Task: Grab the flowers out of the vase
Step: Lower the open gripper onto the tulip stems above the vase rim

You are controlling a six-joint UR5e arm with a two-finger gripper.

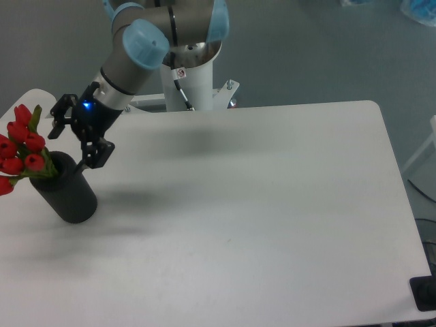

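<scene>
Nearest us, at the table's [272, 225] left, stands the vase [67, 189], leaning a little, with the flowers [20, 151] spilling out of its mouth toward the left, blooms reaching the edge of our view. Just beyond its rim hangs the gripper [71, 136], jaws spread wide, holding nothing and touching nothing that we can see. We judge this the approach. To do it well we would bring the jaws over the leaves and stems just above the rim, not the blooms, straddle the bunch squarely, close gently, then lift along the vase's lean so it does not tip
</scene>
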